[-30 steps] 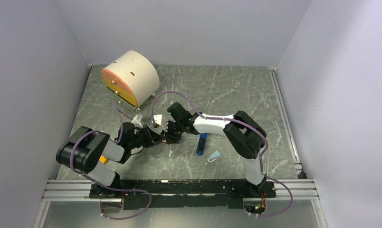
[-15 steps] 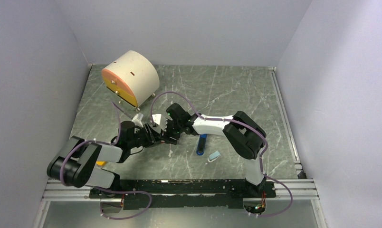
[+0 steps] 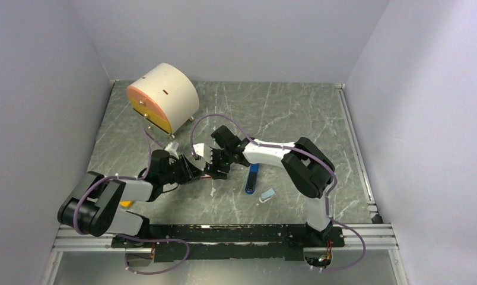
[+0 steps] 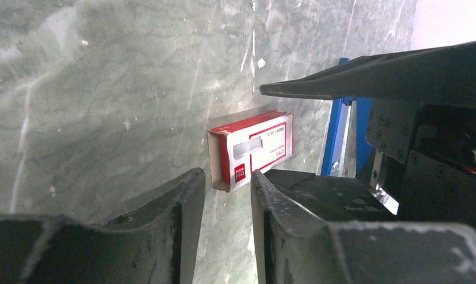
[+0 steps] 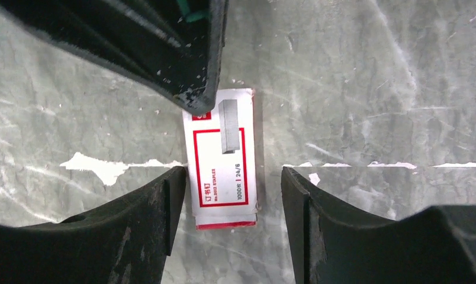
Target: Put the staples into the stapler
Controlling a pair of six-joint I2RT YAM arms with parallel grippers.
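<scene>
A little red-and-white staple box lies flat on the table between both grippers. The staples themselves are hidden; none show outside the box. My left gripper is open by a narrow gap, with its fingertips at the box's open brown end and nothing held. My right gripper is open and straddles the other end of the box, whose left edge is close to one finger. The blue stapler lies just right of the grippers. It also shows in the left wrist view.
A light-blue and white oblong piece lies near the stapler's near end. A small orange block sits by the left arm. A cream drum-shaped cabinet with an orange front stands at the back left. Walls close in three sides.
My left arm's elbow has swung down toward the near left, while its gripper stays at the box. My right wrist has shifted slightly right. The box has not moved.
</scene>
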